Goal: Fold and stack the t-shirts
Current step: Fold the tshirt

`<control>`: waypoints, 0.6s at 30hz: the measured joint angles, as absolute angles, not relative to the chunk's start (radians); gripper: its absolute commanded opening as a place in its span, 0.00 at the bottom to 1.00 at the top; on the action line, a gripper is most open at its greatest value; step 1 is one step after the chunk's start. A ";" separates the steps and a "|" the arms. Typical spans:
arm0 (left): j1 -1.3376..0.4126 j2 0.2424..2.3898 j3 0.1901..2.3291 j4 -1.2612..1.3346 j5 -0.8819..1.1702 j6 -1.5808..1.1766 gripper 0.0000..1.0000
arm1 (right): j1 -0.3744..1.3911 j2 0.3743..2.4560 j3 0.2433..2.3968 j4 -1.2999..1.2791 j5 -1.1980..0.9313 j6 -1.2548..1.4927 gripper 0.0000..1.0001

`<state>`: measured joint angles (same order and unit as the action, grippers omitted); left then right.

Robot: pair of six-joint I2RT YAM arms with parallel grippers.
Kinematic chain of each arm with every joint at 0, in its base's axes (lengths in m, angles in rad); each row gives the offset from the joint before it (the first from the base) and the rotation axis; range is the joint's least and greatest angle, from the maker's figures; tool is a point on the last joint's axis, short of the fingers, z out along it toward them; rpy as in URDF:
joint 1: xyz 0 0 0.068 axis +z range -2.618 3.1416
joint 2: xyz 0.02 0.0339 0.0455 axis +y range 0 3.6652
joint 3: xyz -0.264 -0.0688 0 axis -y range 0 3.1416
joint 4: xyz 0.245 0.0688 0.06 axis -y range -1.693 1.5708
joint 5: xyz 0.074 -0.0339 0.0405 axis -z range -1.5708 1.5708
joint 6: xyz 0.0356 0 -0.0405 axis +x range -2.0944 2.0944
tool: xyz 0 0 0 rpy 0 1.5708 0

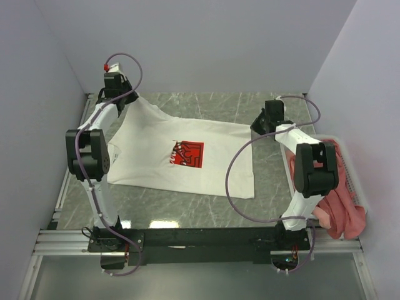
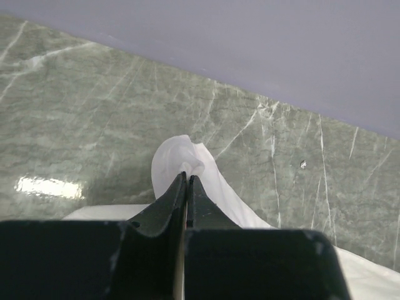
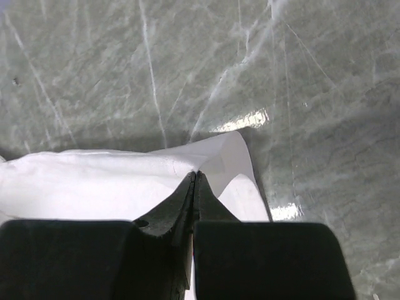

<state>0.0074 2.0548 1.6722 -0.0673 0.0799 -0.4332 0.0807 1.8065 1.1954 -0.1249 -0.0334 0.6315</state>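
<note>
Left arm extends from the near edge of the table to its far-left corner, the left gripper pinched flat on a fold of the white t-shirt. Right arm stands elbow-up beside the right edge, the right gripper likewise clamped on a corner of the same shirt.

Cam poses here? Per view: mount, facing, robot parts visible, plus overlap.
Top external: above and behind the bases, looking down at the table; left arm, right arm, white t-shirt spread flat, pink shirts at right.
Left wrist: on the left arm, facing the wall; shut left pincer pinches a shirt corner.
Right wrist: on the right arm, facing down; shut right pincer pinches another corner.
Shared: all see the white t-shirt.
</note>
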 measured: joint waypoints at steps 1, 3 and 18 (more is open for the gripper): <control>0.012 2.038 1.656 -0.066 0.080 -0.439 0.00 | 0.081 1.789 1.179 -0.113 -0.035 0.635 0.00; 0.019 2.003 1.623 -0.064 0.076 -0.451 0.00 | 0.081 1.752 1.144 -0.098 -0.038 0.639 0.00; 0.047 1.794 1.401 -0.096 0.017 -0.573 0.00 | 0.092 1.568 0.920 -0.059 -0.037 0.678 0.00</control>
<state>0.0475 1.7935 1.4006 -0.0959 0.0174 -0.5732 0.0921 1.5684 0.9195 -0.0593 -0.0372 0.6777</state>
